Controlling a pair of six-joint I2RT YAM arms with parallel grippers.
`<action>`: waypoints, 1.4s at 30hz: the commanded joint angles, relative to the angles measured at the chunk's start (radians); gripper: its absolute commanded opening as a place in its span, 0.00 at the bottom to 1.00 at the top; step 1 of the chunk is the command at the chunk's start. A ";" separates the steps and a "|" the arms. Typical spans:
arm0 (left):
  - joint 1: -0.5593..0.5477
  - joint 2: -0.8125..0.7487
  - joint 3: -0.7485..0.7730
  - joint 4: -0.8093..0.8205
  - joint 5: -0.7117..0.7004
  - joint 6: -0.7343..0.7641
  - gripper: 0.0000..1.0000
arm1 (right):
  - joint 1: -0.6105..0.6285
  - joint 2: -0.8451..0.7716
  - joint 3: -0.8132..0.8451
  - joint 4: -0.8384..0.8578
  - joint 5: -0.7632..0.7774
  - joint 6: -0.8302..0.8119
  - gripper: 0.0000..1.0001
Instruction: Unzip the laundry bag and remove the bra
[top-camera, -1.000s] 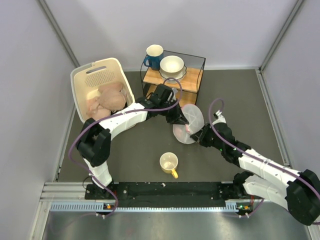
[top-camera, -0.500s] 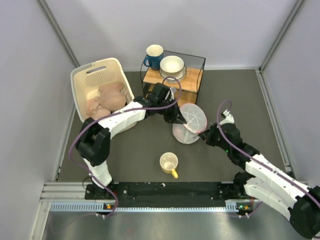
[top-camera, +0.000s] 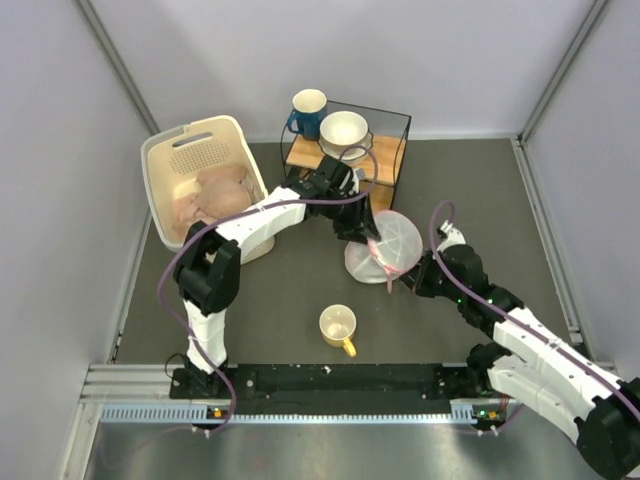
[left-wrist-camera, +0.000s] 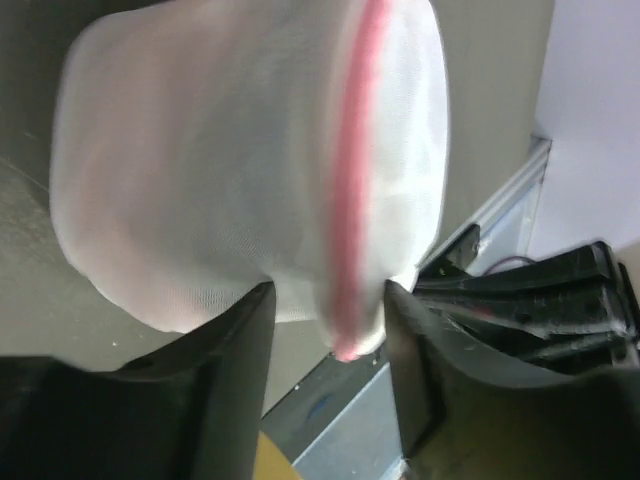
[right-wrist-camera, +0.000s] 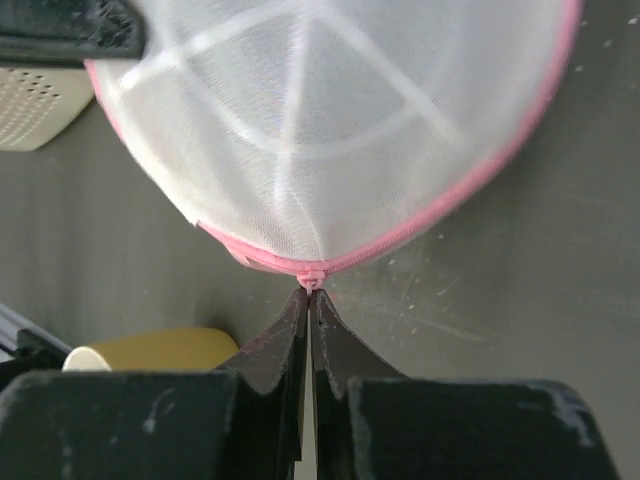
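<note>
Laundry bag mid-frame. Right gripper pinched tight on zip pull. Left gripper narrowly parted, astride pink rim.

bra: not made out; only faint pink tint through blurred mesh of laundry bag in left wrist view. bag's top cut by upper edge in both wrist views. zip pull tiny, its end hidden between pressed-together tips of right gripper. yellow mug, lower left of right wrist view, half hidden behind finger. basket cut by left edge. right arm cut at lower right corner of top view.
</note>
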 joint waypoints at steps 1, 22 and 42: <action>0.006 -0.040 0.071 -0.068 -0.148 0.042 0.68 | 0.030 0.009 0.064 0.006 -0.023 0.073 0.00; -0.066 -0.208 -0.284 0.260 -0.104 -0.222 0.77 | 0.034 0.079 0.083 0.137 0.016 0.188 0.00; -0.057 -0.122 -0.201 0.267 -0.121 -0.196 0.00 | 0.016 0.042 0.099 -0.003 0.032 0.021 0.00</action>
